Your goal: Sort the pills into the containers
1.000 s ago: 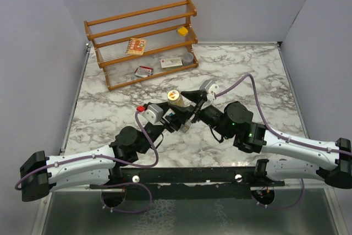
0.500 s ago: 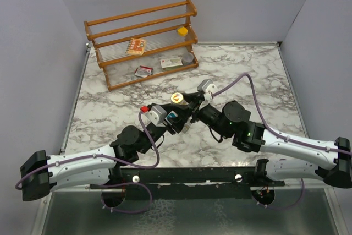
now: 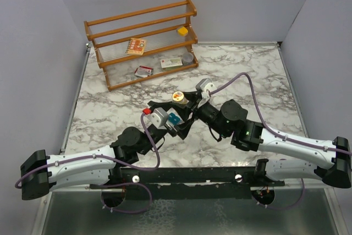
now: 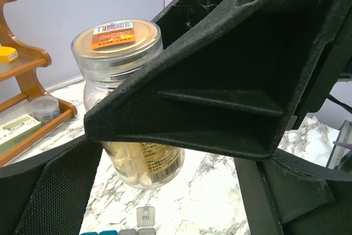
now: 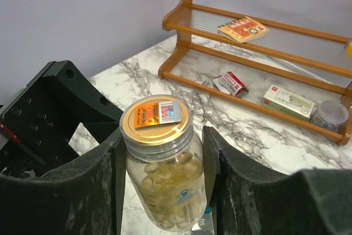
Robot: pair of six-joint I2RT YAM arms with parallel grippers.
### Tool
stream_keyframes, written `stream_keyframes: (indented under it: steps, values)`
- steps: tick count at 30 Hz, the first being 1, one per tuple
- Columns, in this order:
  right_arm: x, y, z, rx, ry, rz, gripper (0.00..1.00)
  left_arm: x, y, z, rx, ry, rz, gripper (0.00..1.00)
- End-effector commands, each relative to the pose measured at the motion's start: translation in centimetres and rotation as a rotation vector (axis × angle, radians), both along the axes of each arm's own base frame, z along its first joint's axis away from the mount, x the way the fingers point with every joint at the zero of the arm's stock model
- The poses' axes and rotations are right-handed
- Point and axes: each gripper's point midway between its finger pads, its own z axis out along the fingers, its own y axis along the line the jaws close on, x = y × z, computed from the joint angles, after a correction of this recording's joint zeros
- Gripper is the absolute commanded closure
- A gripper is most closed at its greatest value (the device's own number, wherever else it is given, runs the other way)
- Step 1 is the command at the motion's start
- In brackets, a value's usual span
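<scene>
The right fingers (image 5: 93, 191) are clamped on the sides of a clear bottle (image 5: 176, 196), which is held upright with its long axis vertical and its gold lid (image 5: 157, 118) on top. Pale pills (image 5: 159, 171) are packed inside it. The left fingers (image 4: 220, 81) are spread wide apart and nothing is gripped by them. In the left wrist view the bottle is seen through the gap between them, just beyond the tips, with the lid well above both fingers. The strip of containers (image 4: 145, 217) lies on the counter (image 3: 247, 70) just below the bottle and on its near side, two teal cells beside grey clear ones, and in the overhead view it sits between the two wrists. Whether its cells are open cannot be told. The lid is judged not yet removed, so no pills can be tipped out. The coming move is therefore taken to turn on the lid, which lies higher than the free left fingers. A grip across the lid, square to the vertical axis, would be needed. Well apart, at the far edge of the counter, stands a wooden rack (image 3: 143, 42) with small packets on it.
</scene>
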Motion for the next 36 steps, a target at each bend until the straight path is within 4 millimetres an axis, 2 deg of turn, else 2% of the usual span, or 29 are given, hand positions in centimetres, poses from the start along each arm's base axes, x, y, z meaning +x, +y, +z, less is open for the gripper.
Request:
stream_keyframes:
  steps: [1,4,8,12,15,19,21,27,32,36]
  values:
    - [-0.2,-0.6,-4.5,-0.147,0.039,-0.012,0.98,-0.4,1.8,6.5,-0.210,-0.061,0.014,0.01]
    - [0.1,-0.9,-4.3,-0.140,0.035,-0.036,0.98,-0.1,1.5,5.7,-0.174,-0.041,0.026,0.01]
    - [1.2,-2.2,-4.1,-0.120,0.033,-0.128,0.98,0.6,1.6,2.8,-0.084,0.017,0.068,0.01]
    - [2.3,-3.6,-4.2,-0.104,0.001,-0.221,0.98,1.2,3.5,-0.6,-0.046,0.079,0.142,0.01]
    - [3.1,-4.5,-4.5,-0.100,-0.042,-0.284,0.98,1.4,5.1,-2.3,-0.042,0.111,0.193,0.01]
    - [5.2,-6.5,-5.5,-0.023,-0.041,-0.284,0.98,1.3,6.7,-3.2,-0.064,0.131,0.228,0.01]
    - [6.4,-8.6,-6.4,0.034,-0.050,-0.308,0.98,1.3,7.1,-3.4,-0.069,0.131,0.233,0.01]
    - [7.5,-13.3,-8.4,0.119,-0.190,-0.432,0.98,1.2,6.7,-3.9,-0.038,0.130,0.224,0.01]
    - [8.9,-15.5,-11.3,0.183,-0.165,-0.488,0.98,1.2,5.5,-4.8,0.008,0.135,0.192,0.01]
    - [9.6,-15.8,-13.7,0.180,-0.142,-0.518,0.98,0.9,5.0,-5.0,0.031,0.121,0.162,0.01]
